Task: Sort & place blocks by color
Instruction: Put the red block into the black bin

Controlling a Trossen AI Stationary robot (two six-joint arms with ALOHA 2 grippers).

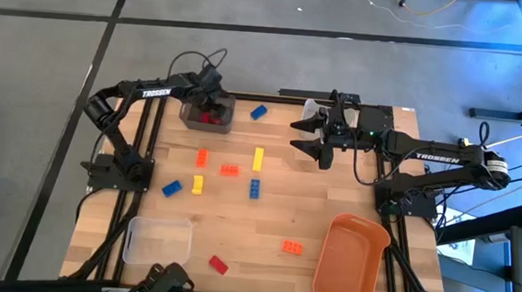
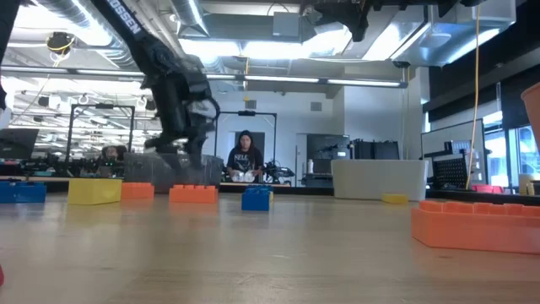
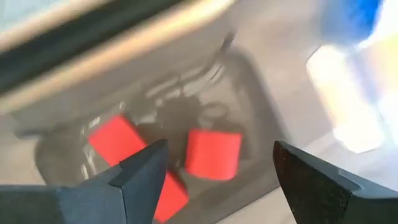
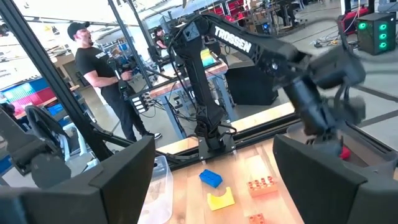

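My left gripper [image 1: 210, 104] hangs open over a dark see-through bin [image 1: 188, 115] at the table's far left. In the left wrist view its fingers [image 3: 221, 146] stand apart above two red blocks [image 3: 213, 154] inside the bin and touch none of them. Loose blocks lie flat on the table: blue [image 1: 259, 112], yellow [image 1: 258, 157], orange [image 1: 230, 170], orange, blue [image 1: 254, 189], yellow [image 1: 197, 185], blue [image 1: 172, 188], orange [image 1: 292, 248] and red [image 1: 219, 265]. My right gripper [image 1: 297, 137] waits open, raised and level, over the far middle of the table.
A clear bin [image 1: 158, 240] stands at the near left and an orange bin [image 1: 352, 263] at the near right. In the right wrist view a person [image 4: 99, 68] stands beyond the table's left side. Bare wood lies between the scattered blocks.
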